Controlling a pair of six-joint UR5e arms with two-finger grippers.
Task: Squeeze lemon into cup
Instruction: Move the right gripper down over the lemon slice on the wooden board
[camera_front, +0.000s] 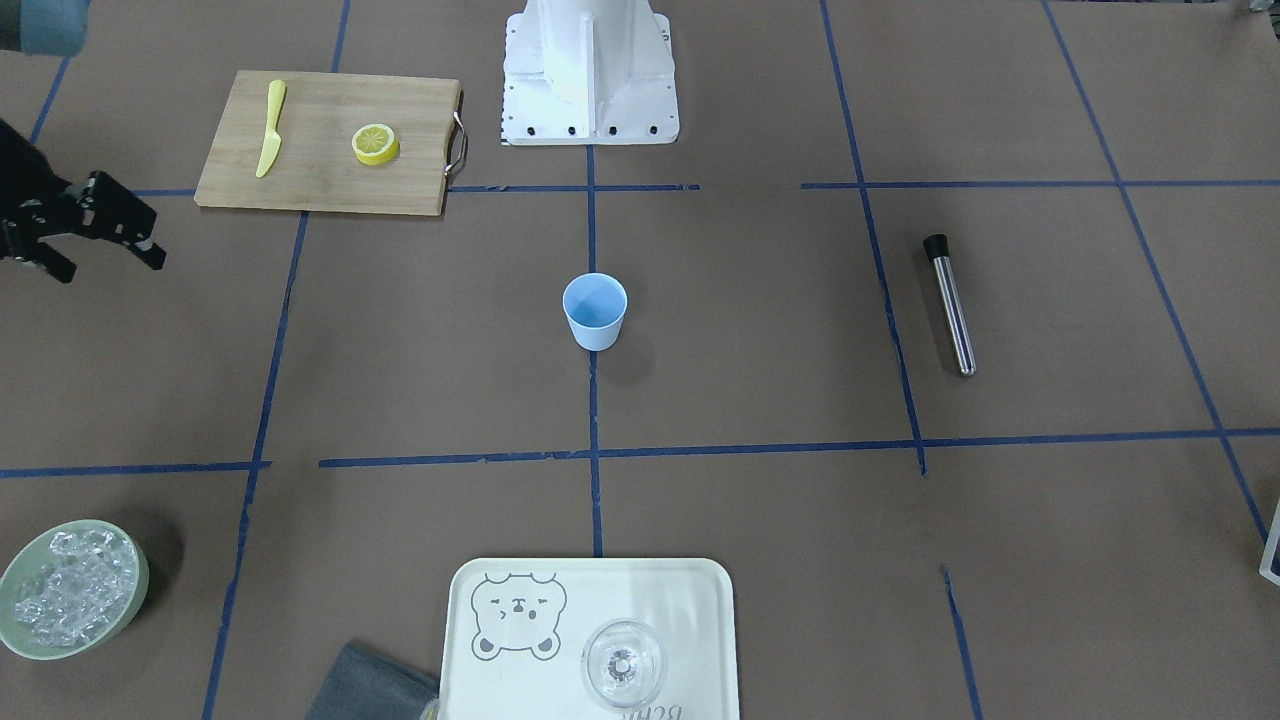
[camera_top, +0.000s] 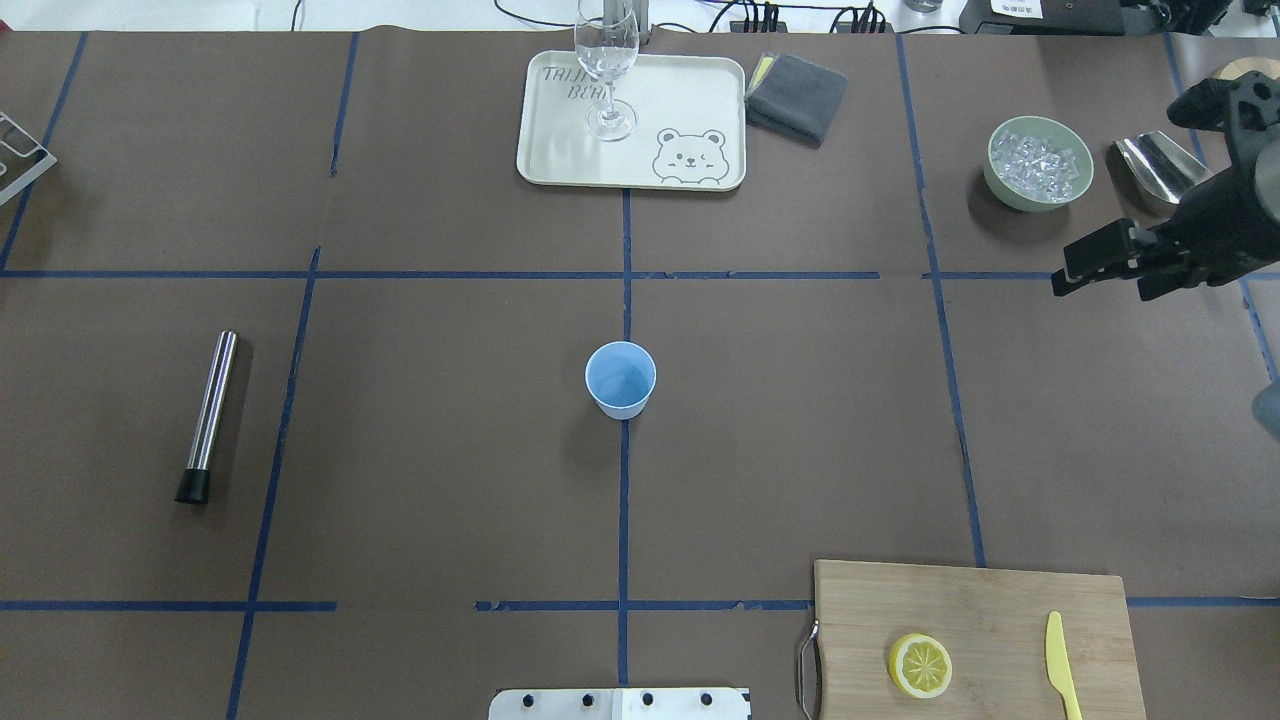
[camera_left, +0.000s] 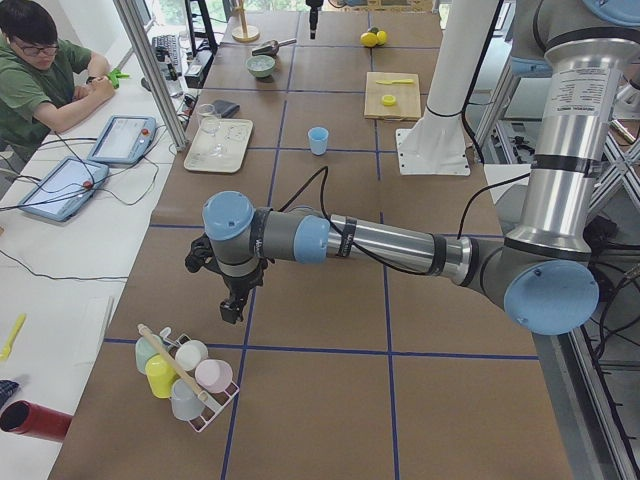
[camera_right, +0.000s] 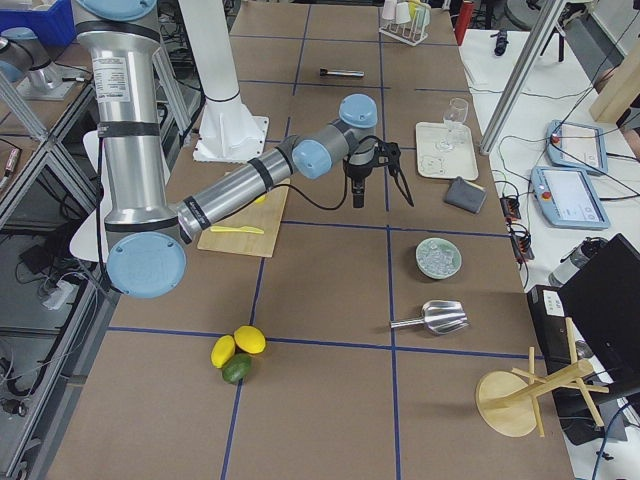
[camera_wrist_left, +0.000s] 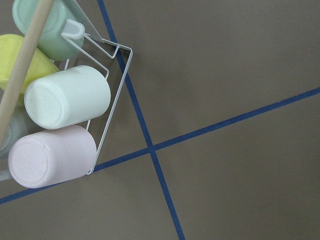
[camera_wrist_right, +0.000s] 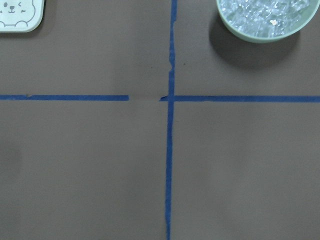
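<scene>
The lemon (camera_front: 375, 144) is a round yellow slice lying flat on a wooden cutting board (camera_front: 320, 185); it also shows in the overhead view (camera_top: 920, 665). The cup (camera_front: 595, 311) is light blue, upright and empty at the table's middle (camera_top: 620, 379). My right gripper (camera_top: 1100, 285) hovers open and empty near the bowl of ice, well away from the lemon and the cup; it also shows in the front-facing view (camera_front: 110, 265). My left gripper (camera_left: 232, 305) shows only in the exterior left view, above a rack of cups; it is open.
A yellow plastic knife (camera_top: 1062, 665) lies on the board. A metal tube (camera_top: 208, 415) lies at the left. A tray (camera_top: 560, 165) holds a clear glass (camera_top: 606, 70), with a grey cloth (camera_top: 797, 96) beside it. A bowl of ice (camera_top: 1040, 163) and a metal scoop (camera_top: 1160, 165) are at the far right.
</scene>
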